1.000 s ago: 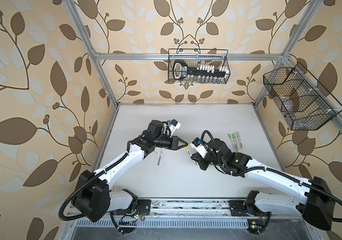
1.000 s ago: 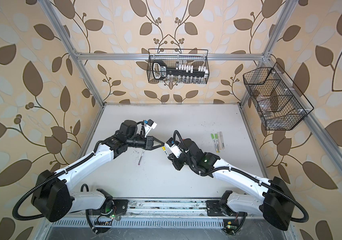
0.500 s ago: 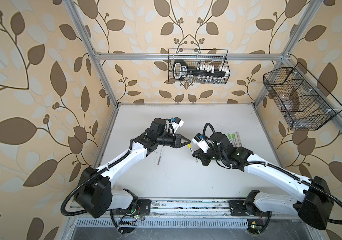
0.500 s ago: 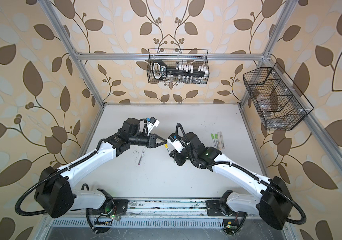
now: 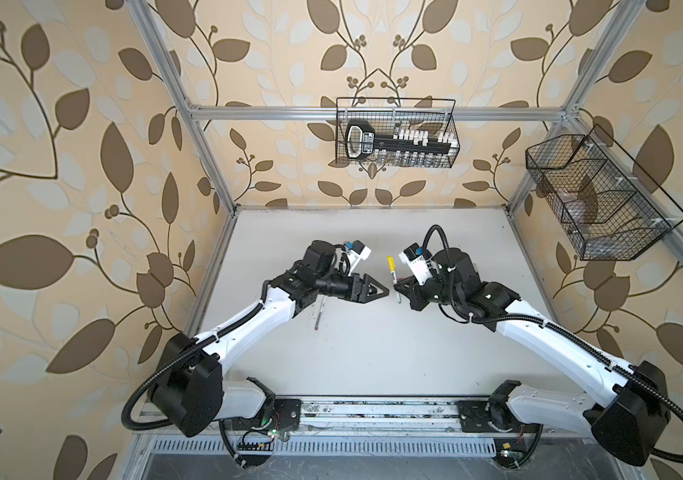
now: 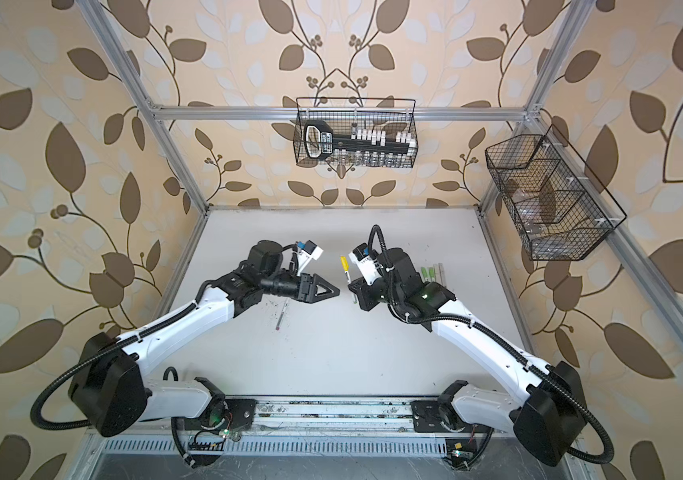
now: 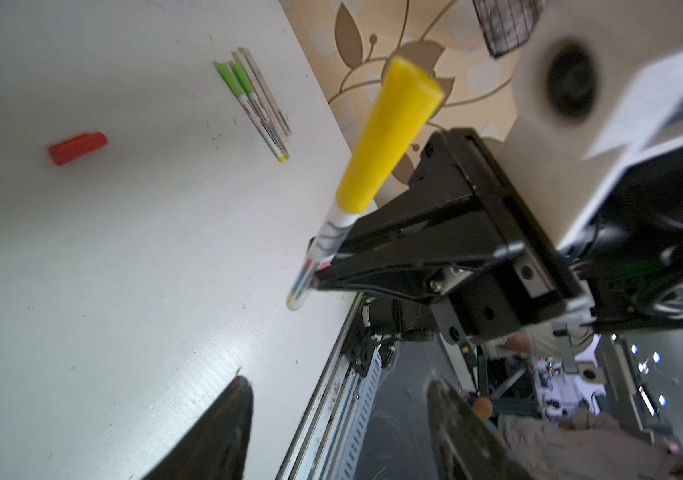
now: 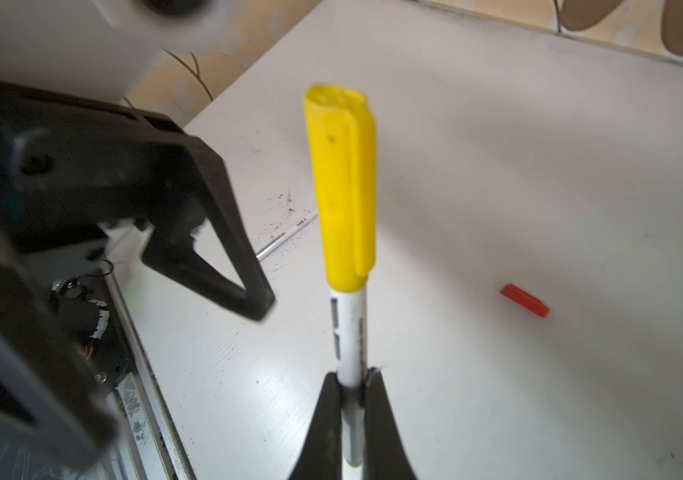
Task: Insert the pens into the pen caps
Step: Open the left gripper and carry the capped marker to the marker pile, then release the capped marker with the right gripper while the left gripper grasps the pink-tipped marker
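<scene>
A white pen (image 8: 348, 328) stands in my right gripper (image 8: 352, 376), which is shut on its lower barrel. A yellow pen cap (image 8: 342, 187) sits on the pen's upper end, and it shows in both top views (image 5: 391, 263) (image 6: 344, 262) and in the left wrist view (image 7: 389, 133). My left gripper (image 7: 337, 382) is open with nothing in it, a short way left of the capped pen (image 5: 385, 289). A red pen cap (image 7: 77, 147) lies loose on the table (image 8: 524, 300). A thin pen (image 5: 320, 316) lies on the table below the left arm.
Several pens with lime green caps (image 6: 431, 276) lie side by side near the table's right edge. Two wire baskets hang on the walls, one at the back (image 5: 396, 133) and one at the right (image 5: 597, 199). A metal rail (image 5: 373, 411) runs along the front edge.
My left gripper brought the yellow cap onto the pen, then opened, and my right gripper carried the capped pen away toward the back and right. The cap now stays on the pen in my right gripper.
</scene>
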Robot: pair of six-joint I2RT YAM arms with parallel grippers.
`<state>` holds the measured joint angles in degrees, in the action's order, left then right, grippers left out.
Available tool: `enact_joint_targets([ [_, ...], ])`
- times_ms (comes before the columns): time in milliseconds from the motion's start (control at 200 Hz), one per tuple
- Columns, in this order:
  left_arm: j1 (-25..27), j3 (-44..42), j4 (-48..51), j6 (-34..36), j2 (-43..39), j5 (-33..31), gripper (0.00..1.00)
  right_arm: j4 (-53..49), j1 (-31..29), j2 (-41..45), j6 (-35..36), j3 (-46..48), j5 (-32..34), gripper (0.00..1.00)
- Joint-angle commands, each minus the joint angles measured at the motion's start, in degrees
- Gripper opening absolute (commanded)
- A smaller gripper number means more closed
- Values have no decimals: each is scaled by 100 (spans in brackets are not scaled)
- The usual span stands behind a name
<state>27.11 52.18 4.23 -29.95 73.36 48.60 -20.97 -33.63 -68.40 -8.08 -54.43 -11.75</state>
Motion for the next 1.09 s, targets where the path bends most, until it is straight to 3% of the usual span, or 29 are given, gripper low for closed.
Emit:
enact_joint_targets([
  [0,-407,-57,-264,-254,-626,-217,85,-634,203,14,-71,56,619,0],
  [30,-470,-35,-88,-180,-714,-295,94,-744,271,-29,-68,48,768,0],
  [75,-541,-9,152,-86,-826,-378,99,-926,366,-135,-73,17,1001,0],
  [300,-646,-19,1344,181,-1191,-1369,99,-1617,957,-1263,-52,-262,2260,0],
  [515,-646,-76,2706,328,-1069,-3328,99,-1729,1366,-2327,132,-677,2923,0],
  [785,-638,-507,2990,249,-1008,-3947,99,-2016,1609,-3217,416,-1254,3453,1],
  [875,-640,-635,3098,200,-961,-4160,99,-2029,1659,-3367,469,-1305,3475,8],
  [1090,-637,-889,2811,130,-576,-3962,95,-2039,1407,-3166,403,-1302,3438,47],
])
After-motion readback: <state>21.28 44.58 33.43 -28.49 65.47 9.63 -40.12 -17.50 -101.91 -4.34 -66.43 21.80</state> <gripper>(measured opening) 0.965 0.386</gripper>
